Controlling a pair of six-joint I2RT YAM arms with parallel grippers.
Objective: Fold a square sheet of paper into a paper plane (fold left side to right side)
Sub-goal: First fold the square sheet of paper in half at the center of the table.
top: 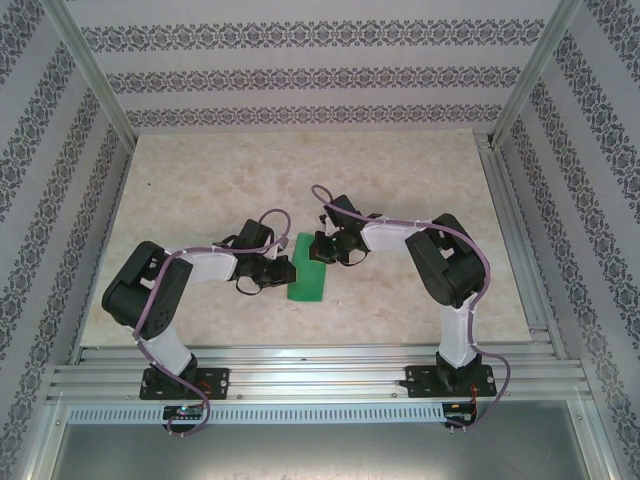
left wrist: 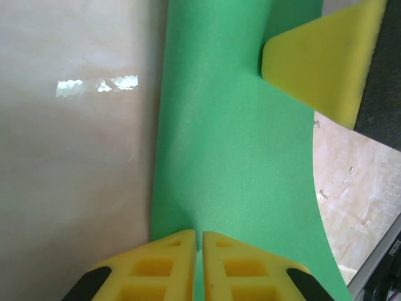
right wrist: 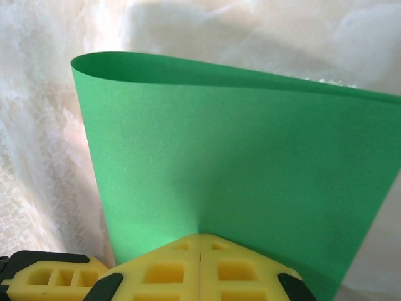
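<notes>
The square sheet of paper (top: 307, 275) is bright green and stands curled up off the marble table, between the two grippers. My left gripper (top: 283, 272) holds its left edge. In the left wrist view the yellow jaws (left wrist: 199, 235) are pinched on the green sheet (left wrist: 232, 144), which runs through the thin slit between them. My right gripper (top: 322, 250) grips the sheet's far right part. Its jaws (right wrist: 200, 237) are pressed together on the green paper (right wrist: 238, 163), whose top edge arches over. The paper plane as a folded dart is not formed here.
The pale marble tabletop (top: 300, 170) stretches open behind the grippers. Aluminium rails (top: 320, 365) run along the near edge, and another rail (top: 520, 250) lines the right side. Patterned walls enclose the table on three sides.
</notes>
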